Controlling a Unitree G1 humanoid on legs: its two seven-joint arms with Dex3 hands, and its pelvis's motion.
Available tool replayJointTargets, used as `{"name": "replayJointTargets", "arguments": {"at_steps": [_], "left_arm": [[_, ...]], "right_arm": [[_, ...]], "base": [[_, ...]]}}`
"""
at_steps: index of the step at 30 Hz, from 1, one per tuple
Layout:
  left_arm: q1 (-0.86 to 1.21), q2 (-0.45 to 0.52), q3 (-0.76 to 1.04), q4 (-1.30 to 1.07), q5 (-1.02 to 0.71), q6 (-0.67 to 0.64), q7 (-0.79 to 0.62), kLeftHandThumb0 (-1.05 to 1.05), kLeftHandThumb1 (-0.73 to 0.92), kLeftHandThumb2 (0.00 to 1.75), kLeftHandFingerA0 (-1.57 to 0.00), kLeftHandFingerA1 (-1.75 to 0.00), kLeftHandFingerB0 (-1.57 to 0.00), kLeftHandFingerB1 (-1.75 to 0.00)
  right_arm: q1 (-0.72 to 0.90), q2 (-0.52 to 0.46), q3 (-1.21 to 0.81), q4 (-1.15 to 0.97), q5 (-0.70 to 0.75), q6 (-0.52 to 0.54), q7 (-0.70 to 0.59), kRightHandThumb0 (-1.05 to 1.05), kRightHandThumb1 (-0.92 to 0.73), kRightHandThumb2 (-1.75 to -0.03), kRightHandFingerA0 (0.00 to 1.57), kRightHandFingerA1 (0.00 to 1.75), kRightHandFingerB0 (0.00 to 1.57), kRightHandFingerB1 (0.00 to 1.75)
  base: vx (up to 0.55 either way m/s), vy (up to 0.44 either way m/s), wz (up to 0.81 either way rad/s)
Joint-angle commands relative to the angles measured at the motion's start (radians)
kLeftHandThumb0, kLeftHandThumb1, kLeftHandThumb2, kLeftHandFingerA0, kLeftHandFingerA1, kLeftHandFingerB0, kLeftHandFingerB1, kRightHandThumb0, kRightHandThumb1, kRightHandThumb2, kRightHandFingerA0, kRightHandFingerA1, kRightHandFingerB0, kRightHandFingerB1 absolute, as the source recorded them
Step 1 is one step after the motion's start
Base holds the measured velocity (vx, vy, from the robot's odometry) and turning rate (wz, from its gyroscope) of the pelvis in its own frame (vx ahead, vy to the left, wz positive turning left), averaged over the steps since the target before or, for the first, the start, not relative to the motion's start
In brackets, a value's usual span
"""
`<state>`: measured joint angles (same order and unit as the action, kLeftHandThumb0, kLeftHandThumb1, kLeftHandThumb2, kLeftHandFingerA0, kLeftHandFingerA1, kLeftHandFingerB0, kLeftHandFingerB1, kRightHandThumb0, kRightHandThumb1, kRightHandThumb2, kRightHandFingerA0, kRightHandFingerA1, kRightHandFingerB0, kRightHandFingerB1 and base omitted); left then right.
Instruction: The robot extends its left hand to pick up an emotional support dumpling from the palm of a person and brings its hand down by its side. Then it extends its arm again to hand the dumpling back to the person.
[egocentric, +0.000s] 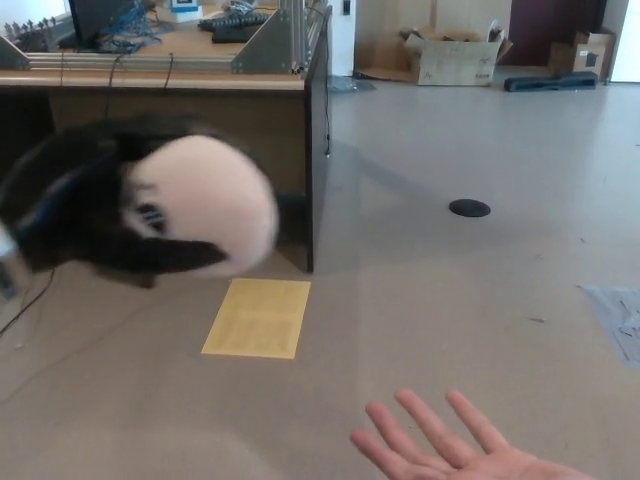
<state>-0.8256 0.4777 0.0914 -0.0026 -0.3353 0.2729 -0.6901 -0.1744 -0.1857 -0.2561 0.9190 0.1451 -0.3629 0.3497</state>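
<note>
My left hand (95, 215) reaches in from the left, black and blurred by motion, shut on the emotional support dumpling (210, 200), a round white plush ball with a small dark face mark. It hangs well above the floor, up and to the left of a person's open palm (455, 455), which lies face up at the bottom edge with fingers spread. Dumpling and palm are clearly apart. My right hand does not show.
A wooden desk (200, 80) with a dark side panel, cables and metal frame stands behind the dumpling. A yellow sheet (258, 318) lies on the floor, a black round floor cap (469, 208) further right. Cardboard boxes (450, 55) sit at the back wall.
</note>
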Motion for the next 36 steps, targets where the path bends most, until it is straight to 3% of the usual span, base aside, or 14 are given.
{"name": "replayJointTargets", "arguments": {"at_steps": [1,13,14,16,19,20,23,26,27,32,33,34,35,36], "left_arm": [[-0.154,-0.002,-0.212,-0.037,0.159,-0.05,-0.055,-0.16,0.7,0.72,-0.83,-1.4,-0.88,-1.0],[-0.261,-0.151,-0.546,-0.07,0.311,-0.01,-0.038,-0.15,0.69,0.72,-0.79,-1.44,-0.83,-1.06],[-0.256,-0.171,-0.568,-0.067,0.319,-0.008,-0.033,-0.18,0.67,0.74,-0.79,-1.52,-0.8,-1.19],[-0.249,-0.192,-0.589,-0.065,0.331,-0.006,-0.028,-0.18,0.67,0.74,-0.79,-1.52,-0.8,-1.19],[-0.229,-0.232,-0.641,-0.055,0.362,-0.017,-0.029,-0.19,0.75,0.7,-0.67,-1.6,-0.68,-1.3],[-0.226,-0.236,-0.654,-0.056,0.371,-0.018,-0.031,-0.2,0.73,0.7,-0.71,-1.53,-0.72,-1.27],[-0.226,-0.245,-0.669,-0.059,0.385,-0.007,-0.043,-0.2,0.72,0.71,-0.71,-1.52,-0.72,-1.27],[-0.228,-0.247,-0.679,-0.063,0.398,0.002,-0.058,-0.19,0.73,0.7,-0.7,-1.52,-0.71,-1.29],[-0.224,-0.246,-0.68,-0.067,0.398,0.006,-0.064,-0.16,0.72,0.74,-0.67,-1.56,-0.7,-1.28],[-0.213,-0.234,-0.67,-0.085,0.404,0.032,-0.079,-0.18,0.72,0.72,-0.73,-1.48,-0.78,-1.17],[-0.201,-0.232,-0.659,-0.1,0.41,0.044,-0.064,-0.23,0.75,0.62,-0.93,-1.12,-0.81,-0.54],[-0.2,-0.227,-0.656,-0.109,0.42,0.053,-0.059,-0.31,0.69,0.61,-0.86,-0.8,-0.65,-0.41],[-0.201,-0.223,-0.654,-0.115,0.427,0.06,-0.057,-0.31,0.69,0.61,-0.86,-0.8,-0.65,-0.41],[-0.206,-0.212,-0.648,-0.119,0.434,0.061,-0.063,-0.46,0.59,0.58,-0.46,-0.38,-0.29,-0.31]], "right_arm": [[-0.012,-0.004,-0.002,0.0,0.007,-0.013,-0.019,-0.51,-0.58,-0.58,0.77,0.48,0.37,0.33],[-0.013,-0.007,0.02,-0.026,-0.003,0.002,-0.015,-0.5,-0.6,-0.58,0.78,0.47,0.38,0.33],[-0.014,-0.007,0.024,-0.031,-0.004,0.007,-0.015,-0.56,-0.49,-0.81,0.7,0.59,0.32,0.45],[-0.015,-0.006,0.028,-0.037,-0.005,0.012,-0.016,-0.56,-0.49,-0.81,0.7,0.59,0.32,0.45],[-0.017,-0.009,0.039,-0.051,-0.009,0.027,-0.017,-0.51,-0.6,-0.58,0.75,0.46,0.38,0.33],[-0.023,-0.008,0.04,-0.047,-0.009,0.026,-0.017,-0.57,-0.49,-0.81,0.67,0.58,0.33,0.45],[-0.034,-0.009,0.044,-0.04,-0.008,0.025,-0.019,-0.57,-0.5,-0.81,0.67,0.58,0.33,0.45],[-0.041,-0.011,0.048,-0.042,-0.009,0.028,-0.022,-0.56,-0.5,-0.81,0.66,0.58,0.33,0.45],[-0.043,-0.011,0.05,-0.041,-0.012,0.027,-0.028,-0.51,-0.6,-0.58,0.74,0.46,0.39,0.33],[-0.049,-0.008,0.05,-0.041,-0.009,0.033,-0.034,-0.52,-0.59,-0.58,0.75,0.46,0.37,0.33],[-0.045,-0.008,0.052,-0.048,-0.01,0.033,-0.035,-0.53,-0.59,-0.58,0.75,0.46,0.37,0.33],[-0.046,-0.007,0.052,-0.05,-0.009,0.035,-0.035,-0.53,-0.57,-0.58,0.74,0.47,0.34,0.33],[-0.046,-0.007,0.052,-0.051,-0.009,0.036,-0.036,-0.53,-0.57,-0.58,0.74,0.47,0.34,0.33],[-0.049,-0.007,0.052,-0.049,-0.008,0.036,-0.033,-0.53,-0.6,-0.58,0.74,0.46,0.35,0.32]], "base": [[0.0,0.0,0.0],[0.0,0.0,0.0],[0.0,0.0,0.0],[0.0,0.0,0.0],[0.0,0.0,0.0],[0.0,0.0,0.0],[0.0,0.0,0.0],[0.0,0.0,0.0],[0.0,0.0,0.0],[0.0,0.0,0.0],[0.0,0.0,0.0],[0.0,0.0,0.0],[0.0,0.0,0.0],[0.0,0.0,0.0]]}}
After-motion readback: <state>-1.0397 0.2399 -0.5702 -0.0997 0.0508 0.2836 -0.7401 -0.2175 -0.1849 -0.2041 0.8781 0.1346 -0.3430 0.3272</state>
